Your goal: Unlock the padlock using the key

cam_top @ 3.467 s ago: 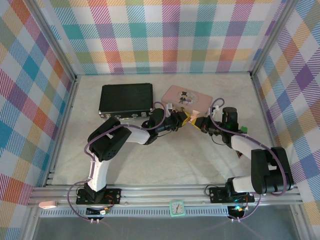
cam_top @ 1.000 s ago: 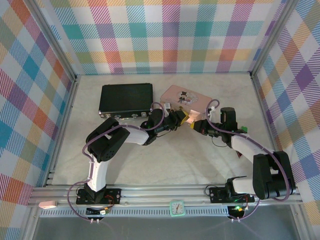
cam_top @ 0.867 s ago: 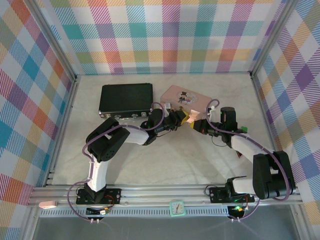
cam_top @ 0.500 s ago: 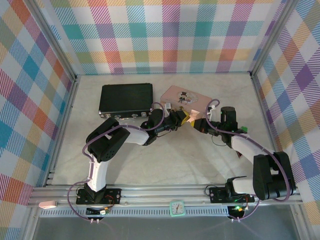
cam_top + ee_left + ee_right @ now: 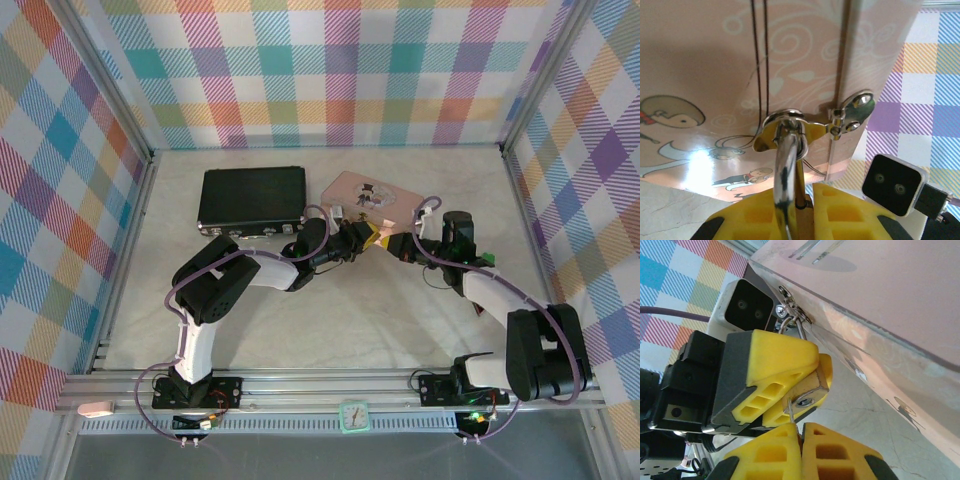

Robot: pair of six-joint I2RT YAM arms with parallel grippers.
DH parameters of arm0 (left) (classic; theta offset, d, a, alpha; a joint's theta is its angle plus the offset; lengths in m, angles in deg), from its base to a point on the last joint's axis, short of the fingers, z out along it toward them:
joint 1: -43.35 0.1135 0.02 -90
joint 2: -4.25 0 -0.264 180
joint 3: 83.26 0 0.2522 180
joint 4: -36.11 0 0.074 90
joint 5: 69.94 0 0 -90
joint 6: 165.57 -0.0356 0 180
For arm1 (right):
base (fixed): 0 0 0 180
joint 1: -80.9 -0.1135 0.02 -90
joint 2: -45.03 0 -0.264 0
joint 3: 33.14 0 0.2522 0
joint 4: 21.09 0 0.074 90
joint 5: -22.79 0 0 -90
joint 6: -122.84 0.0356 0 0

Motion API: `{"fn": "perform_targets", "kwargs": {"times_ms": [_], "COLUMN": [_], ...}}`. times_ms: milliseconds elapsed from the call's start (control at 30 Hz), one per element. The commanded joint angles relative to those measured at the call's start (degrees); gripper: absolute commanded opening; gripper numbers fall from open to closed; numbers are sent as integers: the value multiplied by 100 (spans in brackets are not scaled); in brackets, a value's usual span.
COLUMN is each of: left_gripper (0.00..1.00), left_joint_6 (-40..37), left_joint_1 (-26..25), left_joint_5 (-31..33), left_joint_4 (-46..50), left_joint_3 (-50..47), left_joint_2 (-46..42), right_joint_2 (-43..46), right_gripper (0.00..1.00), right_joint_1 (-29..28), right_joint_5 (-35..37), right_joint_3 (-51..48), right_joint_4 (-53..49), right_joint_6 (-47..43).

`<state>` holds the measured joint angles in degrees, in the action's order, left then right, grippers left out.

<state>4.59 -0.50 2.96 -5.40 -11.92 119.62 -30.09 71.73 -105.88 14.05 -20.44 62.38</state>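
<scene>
The brass padlock (image 5: 809, 388) is clamped between the yellow fingers (image 5: 771, 356) of my left gripper (image 5: 362, 238), which is shut on it. Its silver shackle (image 5: 785, 165) passes through the clasp ring of the pink tin (image 5: 740, 60). The padlock's bottom face with the keyhole (image 5: 804, 402) points toward my right gripper (image 5: 801, 429). That gripper is shut on the thin key (image 5: 791, 413). The key's blade sticks up from between the fingers, and its tip rests at the padlock's bottom just left of the keyhole.
The pink tin (image 5: 366, 194) lies at the back centre, with a black case (image 5: 252, 197) to its left. The tin's hinged clasp plate (image 5: 855, 106) sits right of the shackle. Checked walls close in the table on three sides.
My right gripper has edged slightly right and back beside the padlock over the last second. The left gripper and padlock have stayed put.
</scene>
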Motion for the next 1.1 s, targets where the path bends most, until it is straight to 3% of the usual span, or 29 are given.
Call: {"fn": "perform_targets", "kwargs": {"times_ms": [0, 333, 1067], "left_gripper": [0, 0, 0], "left_joint_6": [63, 74, 70], "left_joint_1": [-83, -87, -171], "left_joint_5": [-91, -61, -109], "left_joint_4": [-546, -547, -485], "left_joint_3": [162, 124, 209], "left_joint_2": [-103, -81, -110], "right_joint_2": [-114, 541, 56], "right_gripper": [0, 0, 0], "right_joint_1": [27, 42, 47], "right_joint_5": [-109, 291, -88], "right_joint_3": [-42, -131, -10], "right_joint_4": [233, -772, 151], "right_joint_6": [38, -271, 173]}}
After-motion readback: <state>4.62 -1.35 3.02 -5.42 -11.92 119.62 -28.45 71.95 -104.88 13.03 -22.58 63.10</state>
